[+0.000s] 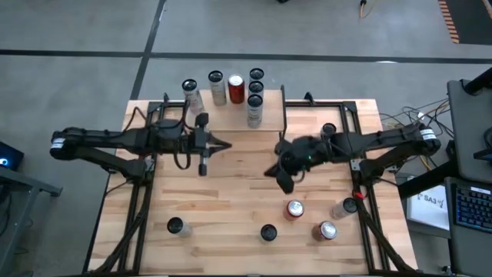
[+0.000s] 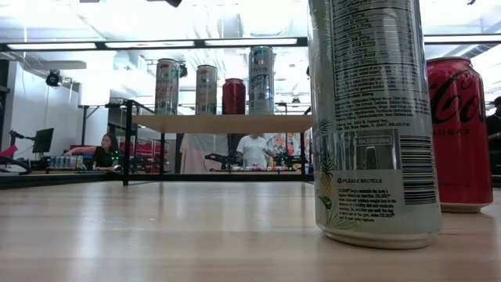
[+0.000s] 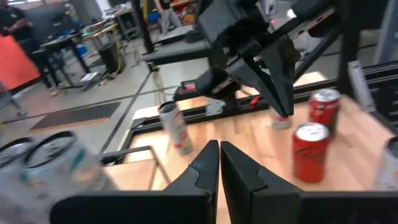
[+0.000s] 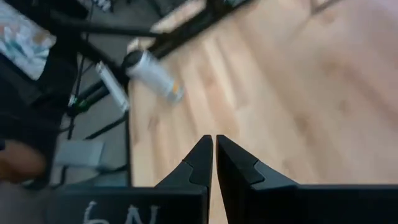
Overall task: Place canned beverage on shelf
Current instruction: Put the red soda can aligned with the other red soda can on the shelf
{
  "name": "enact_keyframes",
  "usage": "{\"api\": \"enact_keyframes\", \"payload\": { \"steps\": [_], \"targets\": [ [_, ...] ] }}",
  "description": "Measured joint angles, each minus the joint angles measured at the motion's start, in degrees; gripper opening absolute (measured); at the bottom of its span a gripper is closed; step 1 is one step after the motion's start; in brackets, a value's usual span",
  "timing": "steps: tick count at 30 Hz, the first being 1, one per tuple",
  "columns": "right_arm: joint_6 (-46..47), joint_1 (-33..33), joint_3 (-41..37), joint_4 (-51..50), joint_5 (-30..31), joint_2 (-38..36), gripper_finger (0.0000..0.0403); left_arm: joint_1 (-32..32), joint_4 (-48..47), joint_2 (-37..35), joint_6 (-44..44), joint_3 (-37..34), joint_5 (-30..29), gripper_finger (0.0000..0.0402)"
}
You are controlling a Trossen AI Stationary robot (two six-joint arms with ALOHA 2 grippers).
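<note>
The shelf [image 1: 269, 119] is seen as a pale wooden board on thin black metal legs, set at the far edge of the plank table [image 1: 231, 200]. Six slim cylindrical cans [image 1: 217, 87] are carried on it in the high view, among them a red can [image 1: 236, 88]; only four can be counted in the low view. Five more cans are scattered over the near half of the table, including a red-topped can [image 1: 294, 209] and a silver-topped can [image 1: 328, 230]. The left gripper [image 1: 224, 145] is held level over the table just in front of the shelf, its fingers pressed together around nothing. The right gripper [image 1: 270, 171] is angled downward over mid-table, likewise closed and empty, between the shelf and the near cans.
</note>
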Motion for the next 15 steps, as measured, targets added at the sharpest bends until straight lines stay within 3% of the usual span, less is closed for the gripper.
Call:
{"api": "enact_keyframes", "payload": {
  "steps": [8, 15],
  "targets": [
    [13.62, 7.4, 0.03, -14.83, 0.05, 0.17, 0.0012, -3.87, 4.73, 3.02, -3.69, -0.9, 0.0, 0.0],
    [24.07, 13.82, 7.13, -37.82, 0.16, 2.94, 0.0012, -5.66, 7.51, 4.49, -7.61, -0.91, -0.24, 0.0]
  ]
}}
